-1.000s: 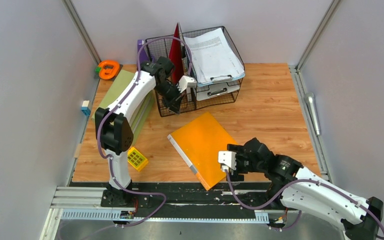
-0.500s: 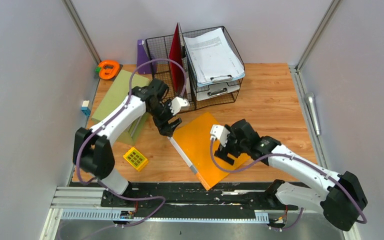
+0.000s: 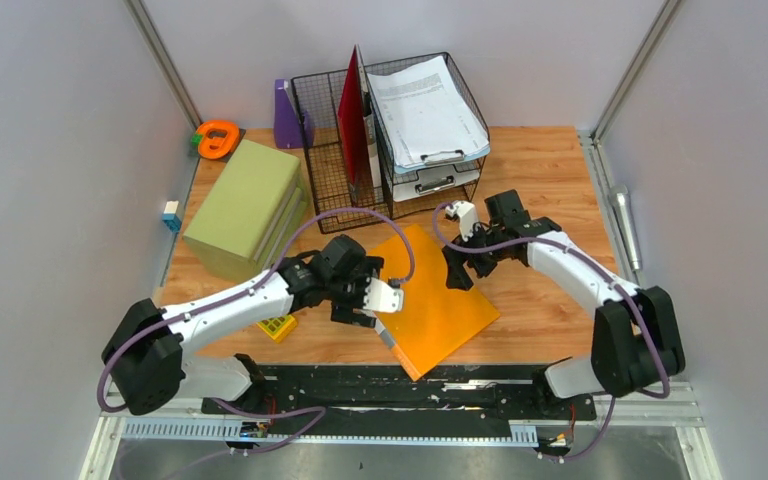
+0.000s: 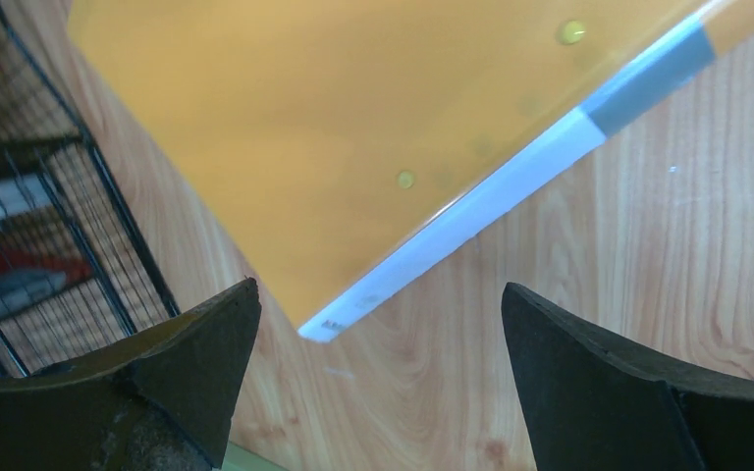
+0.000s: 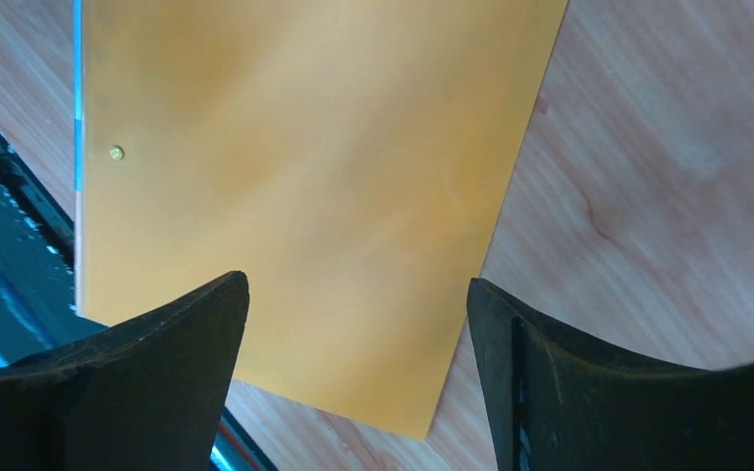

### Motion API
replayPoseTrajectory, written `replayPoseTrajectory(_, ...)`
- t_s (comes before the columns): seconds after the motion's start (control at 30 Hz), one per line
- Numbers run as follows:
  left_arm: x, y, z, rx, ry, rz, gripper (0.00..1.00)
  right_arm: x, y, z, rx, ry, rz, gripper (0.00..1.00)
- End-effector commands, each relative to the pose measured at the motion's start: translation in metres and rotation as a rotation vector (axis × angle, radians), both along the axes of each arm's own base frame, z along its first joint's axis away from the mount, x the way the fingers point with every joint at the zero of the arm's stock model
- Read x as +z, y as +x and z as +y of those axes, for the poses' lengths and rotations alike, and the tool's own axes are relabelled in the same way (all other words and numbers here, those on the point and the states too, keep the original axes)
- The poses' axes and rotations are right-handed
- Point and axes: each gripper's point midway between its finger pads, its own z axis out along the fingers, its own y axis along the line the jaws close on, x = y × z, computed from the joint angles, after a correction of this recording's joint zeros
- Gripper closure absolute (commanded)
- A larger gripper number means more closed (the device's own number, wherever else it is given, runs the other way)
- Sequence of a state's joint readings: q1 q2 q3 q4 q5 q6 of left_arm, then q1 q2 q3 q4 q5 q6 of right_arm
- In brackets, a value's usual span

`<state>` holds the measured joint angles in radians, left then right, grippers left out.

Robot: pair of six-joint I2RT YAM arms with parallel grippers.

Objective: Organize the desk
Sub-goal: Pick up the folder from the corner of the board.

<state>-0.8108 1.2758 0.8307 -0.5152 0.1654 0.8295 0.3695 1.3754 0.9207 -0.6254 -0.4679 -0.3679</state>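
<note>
Hovers with both pairs of fingers spread wide, gripping nothing: left gripper (image 4: 378,319) over the white spine corner of the orange binder (image 3: 430,290), right gripper (image 5: 358,304) above its far right edge. Finds the binder flat on the desk (image 3: 550,190), near corner poking past the front edge. Best to straddle the spine squarely, then clamp before lifting. Leaves bare wood rightward; steer clear of the wire rack (image 3: 325,150) behind.
</note>
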Motion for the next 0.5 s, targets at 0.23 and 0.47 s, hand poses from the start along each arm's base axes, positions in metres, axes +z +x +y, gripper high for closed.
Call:
replayPoseTrajectory(0.23, -0.014, -0.016, -0.042, -0.317, 0.034, -0.312, 0.0, -0.022, 0.003, 0.009, -0.07, 0.096, 0.305, 0.18)
replayPoseTrajectory(0.47, -0.032, -0.026, -0.046, -0.392, 0.07, -0.337, 0.0, -0.044, 0.0, 0.006, -0.083, 0.082, 0.393, 0.19)
